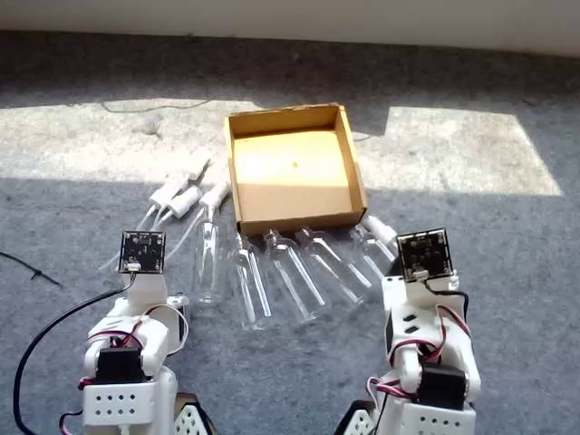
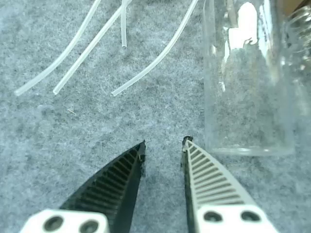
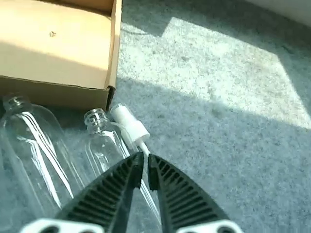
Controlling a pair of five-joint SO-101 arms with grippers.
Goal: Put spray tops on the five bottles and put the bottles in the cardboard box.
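- Grey carpeting is being seen over the whole table [image 1: 507, 272], and it is being crossed by bands of sunlight.
- One open cardboard box [image 1: 299, 220] is being kept at the far middle of the table.
- Five clear bottles [image 1: 292, 276] are being left on their sides in a row just before the box's near wall.
- Necks are being pointed toward the box and bases toward the arms. The leftmost bottle [image 1: 208, 258] is lying straight away from the arms, while the others are being fanned with bases slanting rightward.
- Five spray tops [image 1: 169, 192] are being counted. Four are lying together left of the box, with dip tubes [image 2: 73, 48] trailing toward the left arm.
- The fifth spray top [image 1: 381, 231] is lying just beside the neck of the rightmost bottle [image 1: 370, 249].
- The left gripper [image 2: 164, 143] is being held low over the carpet beside the leftmost bottle's base, jaws apart, with nothing clamped.
- The right gripper [image 3: 145, 158] is being held above the rightmost bottle, jaws fully shut, with nothing clamped.
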